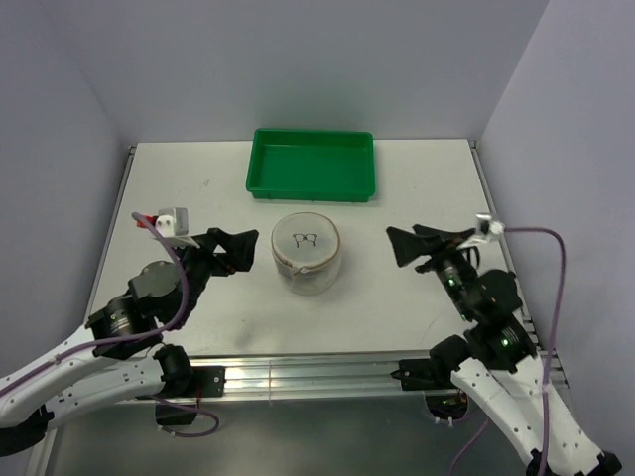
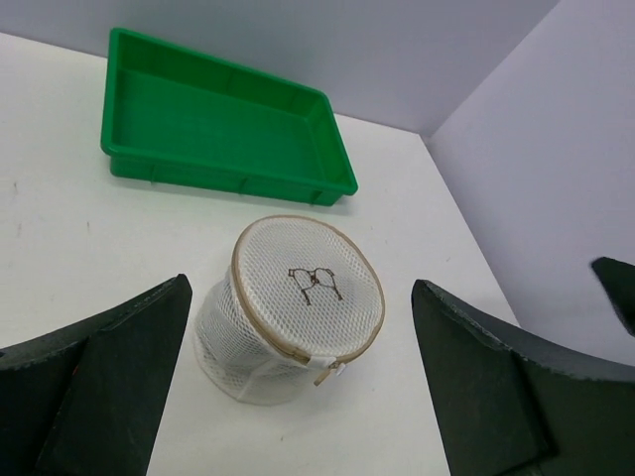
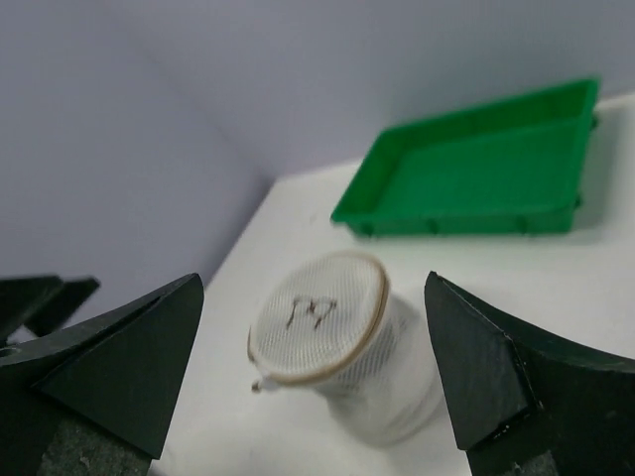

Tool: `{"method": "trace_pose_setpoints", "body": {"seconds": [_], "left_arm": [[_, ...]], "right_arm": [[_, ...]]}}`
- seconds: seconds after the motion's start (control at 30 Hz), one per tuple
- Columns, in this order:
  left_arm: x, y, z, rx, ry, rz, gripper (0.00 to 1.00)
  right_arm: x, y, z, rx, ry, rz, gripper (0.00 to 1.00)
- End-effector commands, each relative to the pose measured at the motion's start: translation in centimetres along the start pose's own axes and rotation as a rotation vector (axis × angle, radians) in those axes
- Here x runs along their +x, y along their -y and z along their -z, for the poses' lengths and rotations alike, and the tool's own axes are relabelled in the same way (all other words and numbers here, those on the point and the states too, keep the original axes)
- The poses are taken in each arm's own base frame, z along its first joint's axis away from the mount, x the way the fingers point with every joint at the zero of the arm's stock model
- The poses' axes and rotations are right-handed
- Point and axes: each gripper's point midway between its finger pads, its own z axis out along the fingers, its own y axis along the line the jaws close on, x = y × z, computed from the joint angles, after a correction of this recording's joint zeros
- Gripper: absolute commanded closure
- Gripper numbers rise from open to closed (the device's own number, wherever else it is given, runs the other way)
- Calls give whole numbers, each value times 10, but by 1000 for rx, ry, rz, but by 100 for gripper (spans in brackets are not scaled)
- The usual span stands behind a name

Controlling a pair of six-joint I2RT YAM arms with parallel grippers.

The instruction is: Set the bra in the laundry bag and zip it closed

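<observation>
The laundry bag (image 1: 307, 255) is a white mesh cylinder with a tan zip round its rim, standing mid-table. It also shows in the left wrist view (image 2: 298, 307) and in the right wrist view (image 3: 337, 342). Its lid lies flat on the rim and the zip pull (image 2: 332, 374) hangs at the rim. No black bra shows in any view. My left gripper (image 1: 241, 251) is open and empty just left of the bag. My right gripper (image 1: 397, 245) is open and empty a little to the right of it. Neither touches the bag.
An empty green tray (image 1: 313, 164) sits behind the bag near the back wall, also seen in the left wrist view (image 2: 218, 129) and the right wrist view (image 3: 476, 159). Walls close in the table at the back and on both sides.
</observation>
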Motion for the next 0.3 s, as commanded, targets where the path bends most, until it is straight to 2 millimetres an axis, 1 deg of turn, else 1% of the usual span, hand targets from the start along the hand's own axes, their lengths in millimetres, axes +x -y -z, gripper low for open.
{"method": "trace_pose_setpoints", "body": {"seconds": [0.0,0.03,0.1,0.13,0.2,0.27], "left_arm": [[-27,-6,13,-15,38,-13,1],[-29,-8,16,-12,45,-11,1],[-29,-10,18,-7,43,-18,1],[-29,-10,20,1,44,-15,1],[-24,-11,18,3,42,-23,1],[-23,-14,16,-21,46,-23,1]], "right_arm": [[-39,32,20,177,200,41,0],[-48,32,29,181,246,30,0],[-54,38,35,210,286,23,0],[-55,39,38,217,296,16,0],[-54,42,37,231,299,10,0],[-52,42,34,232,287,11,0]]}}
